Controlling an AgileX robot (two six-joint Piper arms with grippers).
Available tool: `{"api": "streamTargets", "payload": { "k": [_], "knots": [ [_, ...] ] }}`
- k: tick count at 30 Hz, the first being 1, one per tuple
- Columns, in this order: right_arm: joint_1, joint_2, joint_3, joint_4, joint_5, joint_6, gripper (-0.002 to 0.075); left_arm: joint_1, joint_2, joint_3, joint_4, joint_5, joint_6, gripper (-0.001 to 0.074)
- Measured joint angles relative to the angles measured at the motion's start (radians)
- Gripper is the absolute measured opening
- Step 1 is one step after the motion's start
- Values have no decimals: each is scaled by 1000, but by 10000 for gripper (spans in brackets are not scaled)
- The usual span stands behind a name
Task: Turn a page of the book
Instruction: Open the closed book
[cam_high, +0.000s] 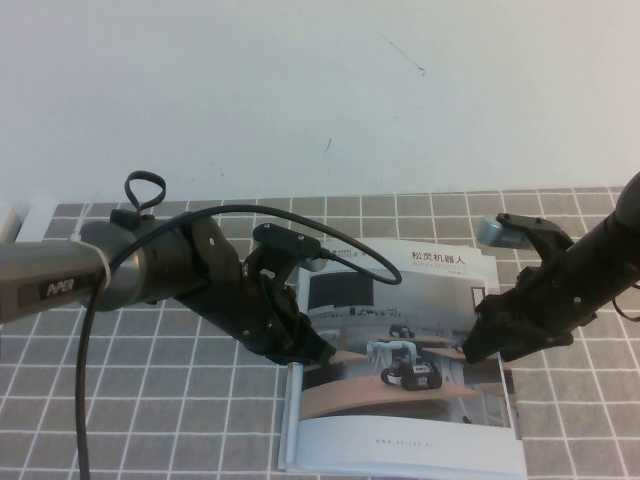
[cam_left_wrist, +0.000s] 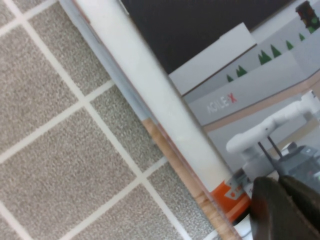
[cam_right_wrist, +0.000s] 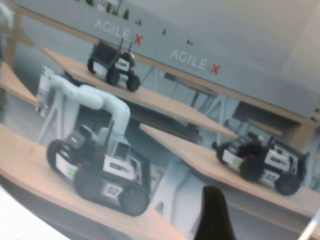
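The book lies closed on the grey checked table, cover up. The page, its glossy cover leaf with the robots-on-desks photo, lies flat. My left gripper is at the book's spine edge on the left. In the left wrist view its two dark fingers are pressed together just over the cover beside the spine. My right gripper is at the cover's right edge. In the right wrist view it shows as a dark tip just above the cover photo.
The table is covered with a grey cloth with white grid lines. A white wall stands behind it. A black cable loops from the left arm over the book's top left corner.
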Motion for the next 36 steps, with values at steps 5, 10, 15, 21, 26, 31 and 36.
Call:
{"api": "streamTargets", "payload": {
  "k": [5, 10, 15, 21, 26, 31, 36],
  "knots": [
    [-11, 0, 0, 119, 2, -102, 449, 0, 0, 0, 4, 0, 0, -4],
    [-11, 0, 0, 190, 11, -147, 449, 0, 0, 0, 6, 2, 0, -4],
    [-9, 0, -35, 228, 87, -161, 449, 0, 0, 0, 7, 2, 0, -4],
    [-9, 0, -99, 339, 207, -165, 449, 0, 0, 0, 7, 2, 0, -4],
    [-9, 0, -119, 422, 271, -178, 449, 0, 0, 0, 7, 2, 0, -4],
    [-9, 0, -119, 516, 311, -196, 449, 0, 0, 0, 7, 2, 0, -4],
    [-7, 0, -119, 639, 366, -275, 449, 0, 0, 0, 7, 2, 0, -4]
  ]
}}
